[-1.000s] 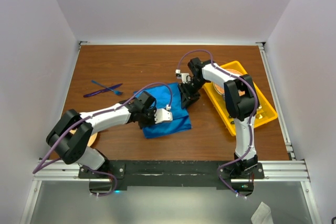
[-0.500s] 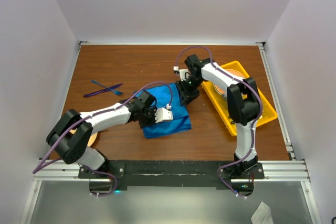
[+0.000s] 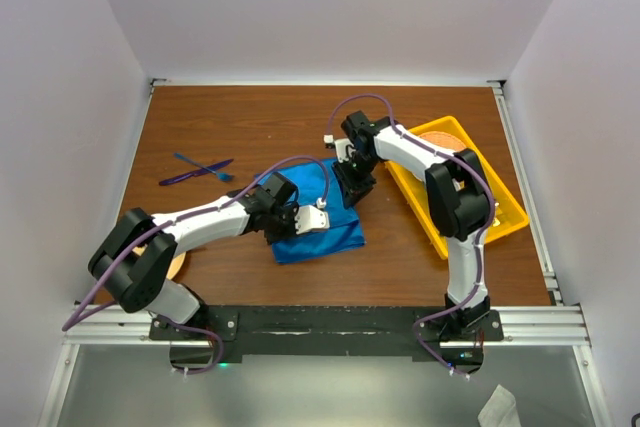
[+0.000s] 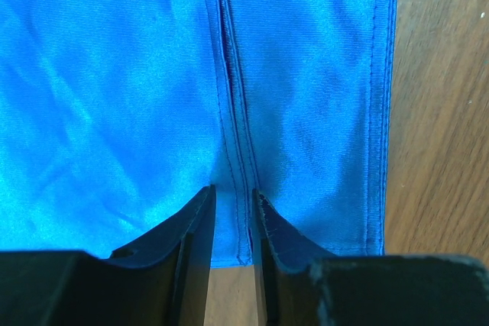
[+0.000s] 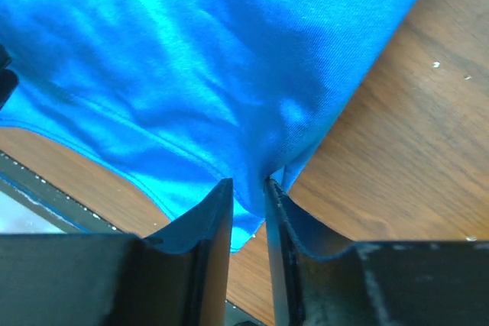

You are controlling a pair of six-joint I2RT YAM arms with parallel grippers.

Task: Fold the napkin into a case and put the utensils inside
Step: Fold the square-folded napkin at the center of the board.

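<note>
Napkin [image 3: 335, 232] lies partly folded in the middle of the table [image 3: 240, 117]. Left gripper [image 4: 233, 192] stands part open over its doubled hem at the edge, and right gripper [image 5: 248, 182] nips a puckered corner — both probably ready the next fold. Utensils [image 3: 200, 169] lie crossed, on the left. No writing is readable.

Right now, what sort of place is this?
Likely a robot lab bench: a wooden table boxed in by plain white walls, two arms bolted to a metal rail, and staged props, a napkin and yellow tray.
</note>
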